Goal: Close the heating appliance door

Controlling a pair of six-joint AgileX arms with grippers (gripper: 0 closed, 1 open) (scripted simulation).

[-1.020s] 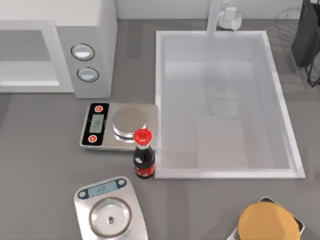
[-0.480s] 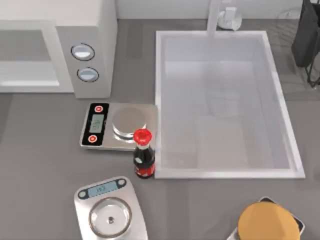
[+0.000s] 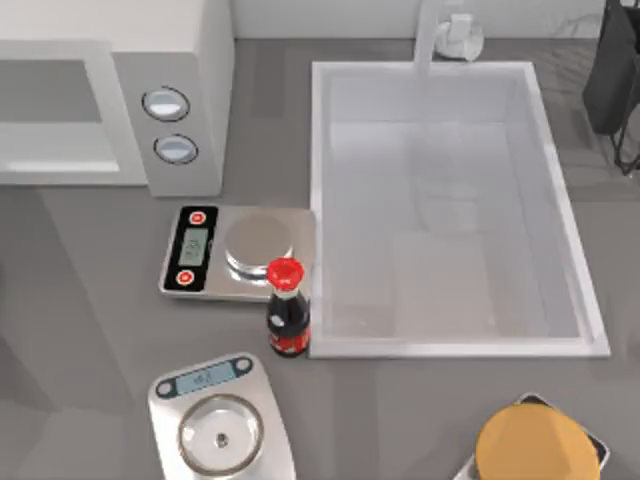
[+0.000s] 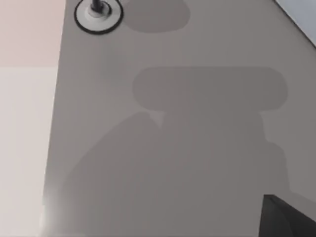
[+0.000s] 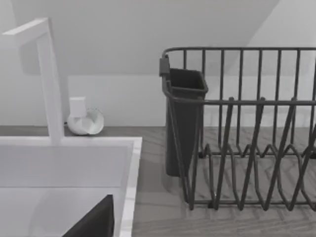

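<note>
**Door to be pushed shut, left arm the likelier one**

The large white boxy microwave point(image 3: 150, 25) is sitting in the far-left corner of the desk point(image 3: 80, 300), its front facing the near edge. Its grey control panel is carrying two round silver-rimmed dials point(image 3: 165, 104). The door point(image 3: 55, 177) is standing swung open, out of the top view to the left, and the left part of that front is the open cavity. From above I cannot tell how far open it is.

The left end effector point(image 4: 289, 217) is showing as a dark corner over bare grey desk. I cannot tell how far open it is, or which way the door lies from it. Soft shadows are falling near the left edge, in front of the microwave, so I am judging the left arm the nearer one.

The right end effector point(image 5: 94, 222) is hanging idle by the white sink point(image 3: 450, 348), facing one wire dish rack point(image 5: 256, 148); its opening cannot be told either.

Also standing on the desk are:
- two silver scales, one rectangular point(image 3: 240, 250) and one with a round dish point(image 3: 222, 420)
- one red-capped dark bottle point(image 3: 288, 315)
- one yellow disc point(image 3: 535, 445)
</note>
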